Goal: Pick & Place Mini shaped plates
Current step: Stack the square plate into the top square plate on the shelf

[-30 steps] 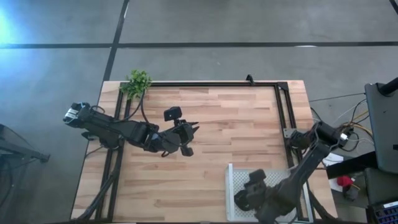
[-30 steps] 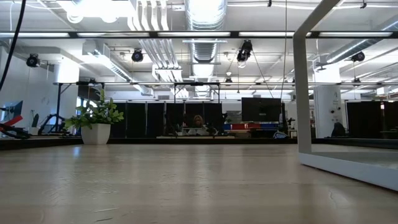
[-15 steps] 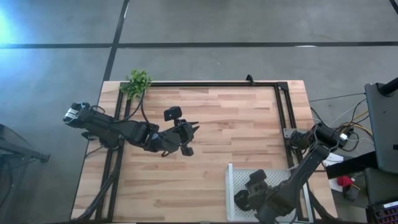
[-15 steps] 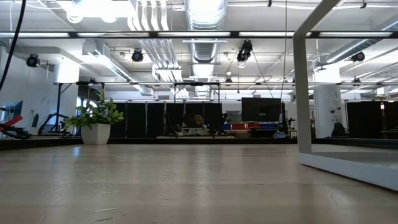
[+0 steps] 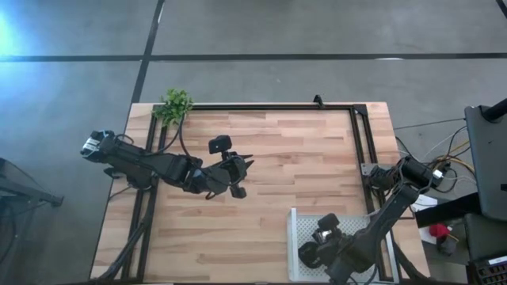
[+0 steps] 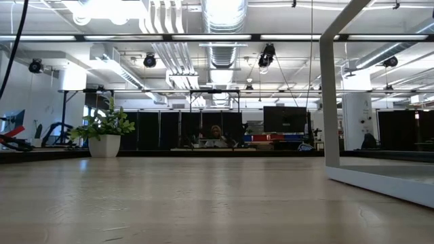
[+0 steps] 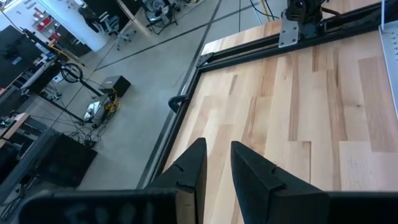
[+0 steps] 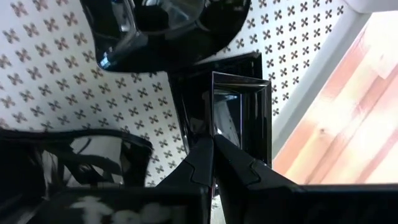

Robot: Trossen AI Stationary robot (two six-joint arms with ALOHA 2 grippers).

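R gripper (image 8: 213, 144) closed on sq. plate (image 8: 239, 118)

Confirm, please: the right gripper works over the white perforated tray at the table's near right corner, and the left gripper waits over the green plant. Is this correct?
Not quite. The left gripper waits over bare wood near the table's middle, apart from the green plant at the far left corner, as the high view shows. The right gripper is indeed over the white perforated tray.
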